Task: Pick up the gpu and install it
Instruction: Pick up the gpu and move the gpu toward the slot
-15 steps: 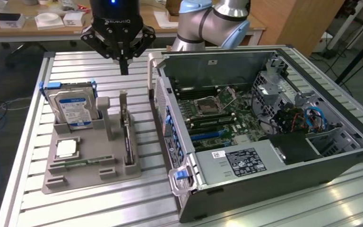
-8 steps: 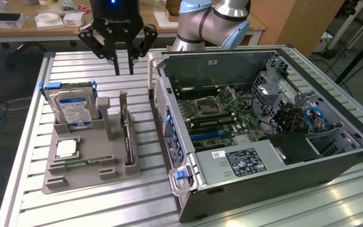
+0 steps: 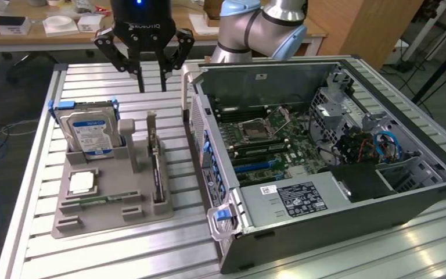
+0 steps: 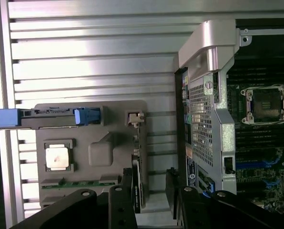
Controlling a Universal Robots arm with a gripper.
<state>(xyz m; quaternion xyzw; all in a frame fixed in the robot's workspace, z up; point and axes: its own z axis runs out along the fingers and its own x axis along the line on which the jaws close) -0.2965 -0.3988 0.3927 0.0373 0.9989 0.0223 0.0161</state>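
**Exterior view.** The gripper [image 3: 151,87] of a robot arm hangs above a slatted metal table [image 3: 91,256], over the far end of a grey parts tray [image 3: 107,218]. Its two black fingers [image 3: 140,78] stand apart and grip nothing. The gpu [image 3: 156,168] sits below it, upright on its long edge in a slot along the side of the tray nearest the computer case [image 3: 347,192], with its silver bracket at the far end. A hard drive [image 3: 90,135] with a blue-and-white label stands on the opposite side of the tray. A processor chip [image 3: 82,182] lies flat in front of the drive, and a green memory stick [image 3: 99,200] lies just in front of the chip. The case lies on the exterior view's right with its side panel off, showing the motherboard [image 3: 273,139] (an empty processor socket at its middle).

**Wrist view.** Looking straight down, the gripper [image 4: 149,191] frames the scene with its fingers [image 4: 128,188] spread. The thin dark edge of the gpu [image 4: 136,183] lies between them, close to one finger and seated in the tray [image 4: 104,148]. Whether that finger touches the card cannot be told. The hard drive [image 4: 51,117], processor chip [image 4: 56,157] and memory stick [image 4: 80,182] rest in their own tray pockets. The perforated rear wall of the case [image 4: 206,109] stands just beside the tray on the ribbed table [image 4: 94,52].
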